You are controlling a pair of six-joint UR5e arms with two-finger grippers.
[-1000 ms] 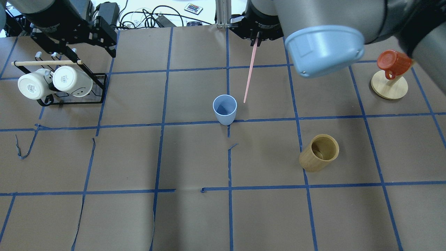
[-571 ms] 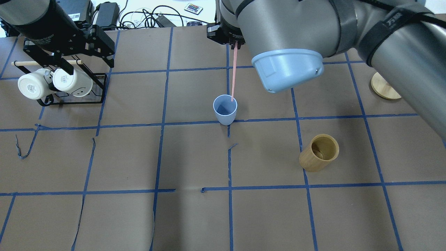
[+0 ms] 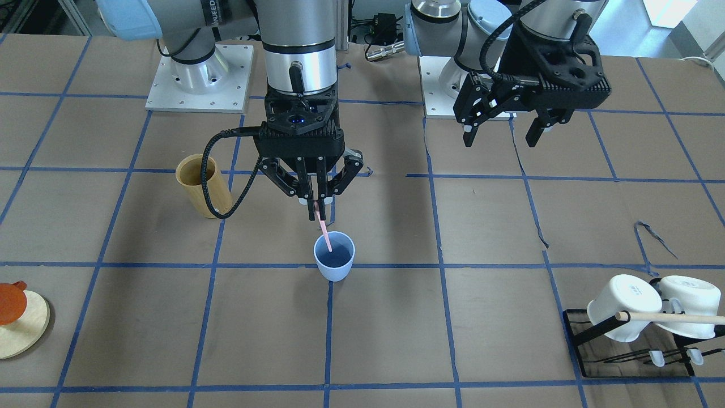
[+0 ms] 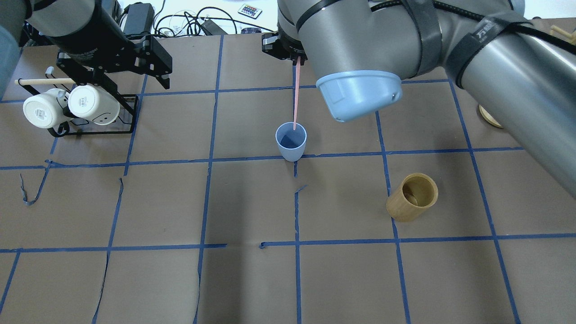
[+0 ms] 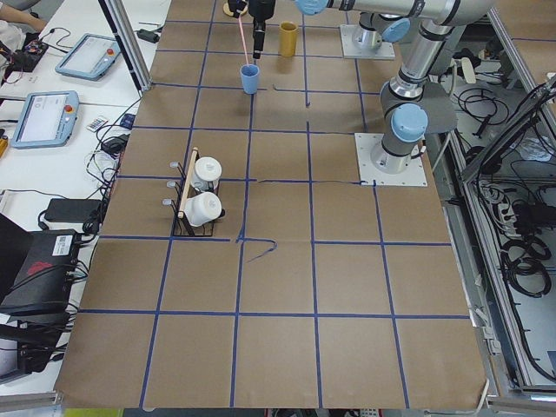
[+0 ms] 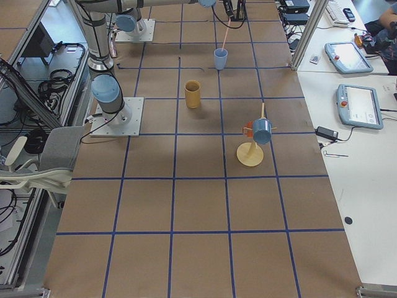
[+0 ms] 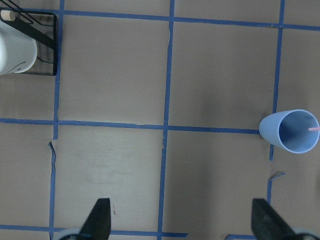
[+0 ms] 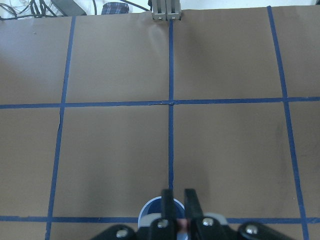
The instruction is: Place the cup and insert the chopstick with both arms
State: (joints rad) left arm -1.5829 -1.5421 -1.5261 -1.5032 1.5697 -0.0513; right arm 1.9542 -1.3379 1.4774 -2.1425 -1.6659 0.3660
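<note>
The light blue cup [image 3: 334,259] stands upright at the table's middle, also in the overhead view [image 4: 291,143] and the left wrist view [image 7: 290,131]. My right gripper [image 3: 315,214] hangs just behind and above it, shut on the top of the pale pink chopstick [image 3: 324,232]. The stick [image 4: 295,94] slants down and its lower tip is inside the cup's mouth. The right wrist view shows the shut fingers [image 8: 178,200] over the cup's rim. My left gripper [image 3: 501,135] is open and empty, raised well to the cup's side near the mug rack [image 4: 130,81].
A tan bamboo cup [image 4: 412,196] stands on the robot's right of the blue cup. A black rack [image 4: 90,128] with two white mugs and a wooden rod sits at the far left. A round wooden stand [image 3: 22,326] holds a red mug.
My right gripper carried the chopstick leftwards, its tip going from beside the cup into the cup's mouth. My left gripper shifted a little to the right.
</note>
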